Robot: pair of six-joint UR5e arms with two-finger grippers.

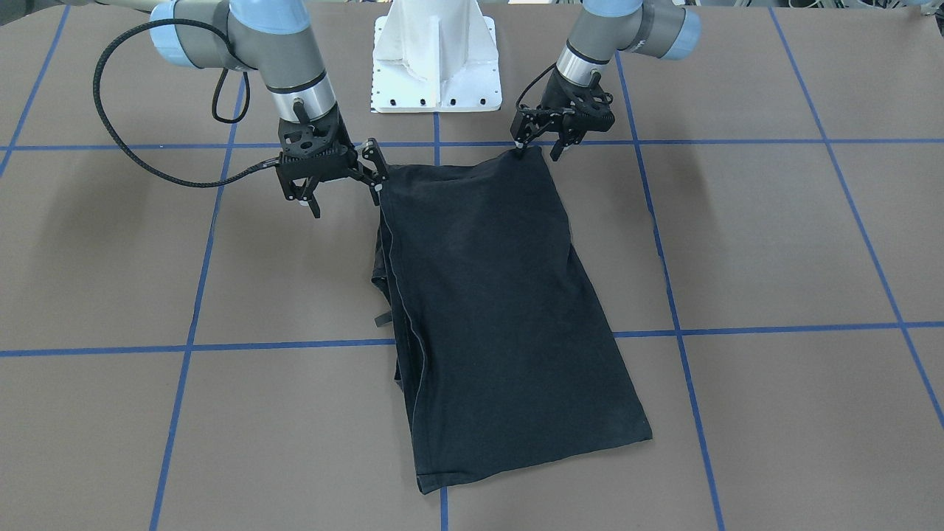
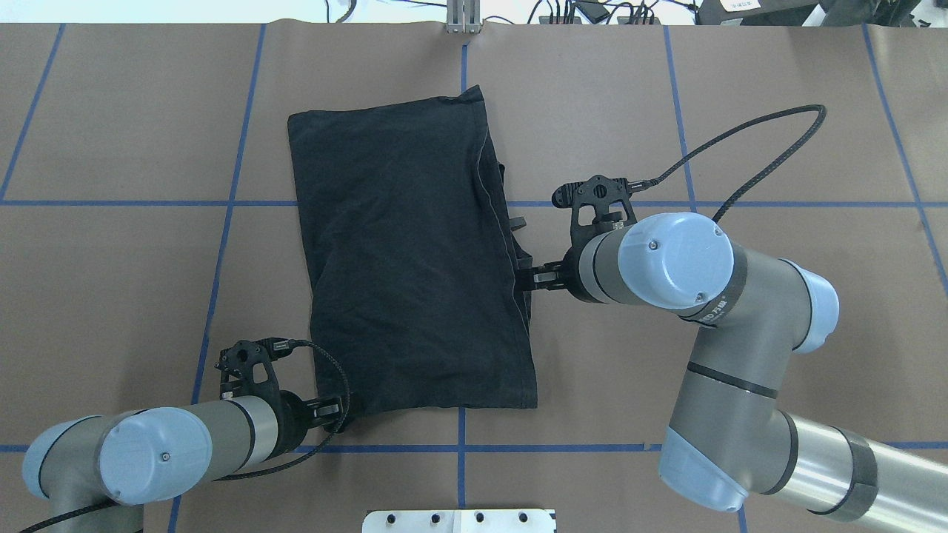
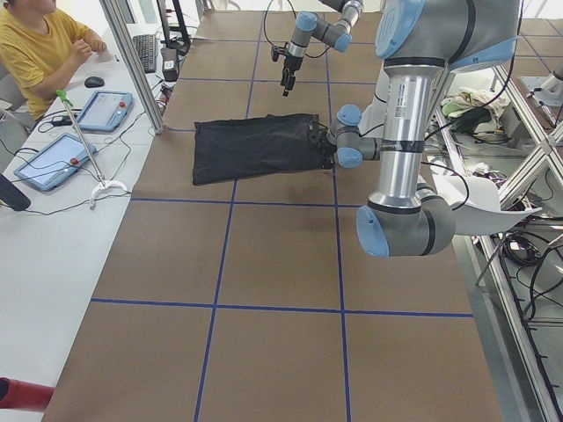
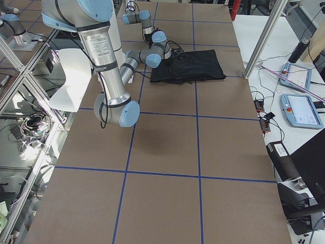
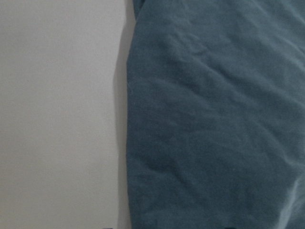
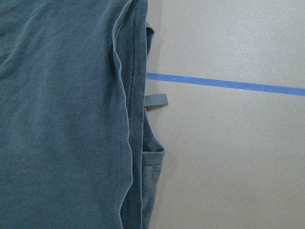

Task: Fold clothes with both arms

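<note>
Nearest the robot, the white pedestal (image 1: 435, 66) stands at the edge of the table (image 1: 774, 243), with 1 arm on each side. The left gripper (image 1: 538, 153) has its fingers spread and holds nothing. In the front-facing view, 1 fingertip meets the near corner of the T-shirt (image 1: 494, 295) on the robot's left. The right gripper (image 1: 346, 199) is spread wide and also holds nothing, with 1 fingertip at the opposite near corner in that view. The overhead view instead places it beside the middle of the long edge, and the exterior left view shows it hanging above the cloth. The T-shirt lies flat, folded into a long rectangle with plain black facing up. Its long edges run away from the robot, slightly slanted to the blue tape lines (image 1: 280, 344). The edge on the robot's left is 1 clean line. The edge on the robot's right is stacked, with a stitched hem over lower layers that stick out. The right wrist view resolves the stitching and a small grey tab (image 6: 156, 100) just beside a tape line. The left wrist view shows only the cloth edge against the table. The far hem stops short of the table's far edge. Brown table surface extends on all 4 sides of the shirt, widest toward both table ends. Farthest off, only the exterior left view shows a seated person (image 3: 35, 48) at a side desk.
</note>
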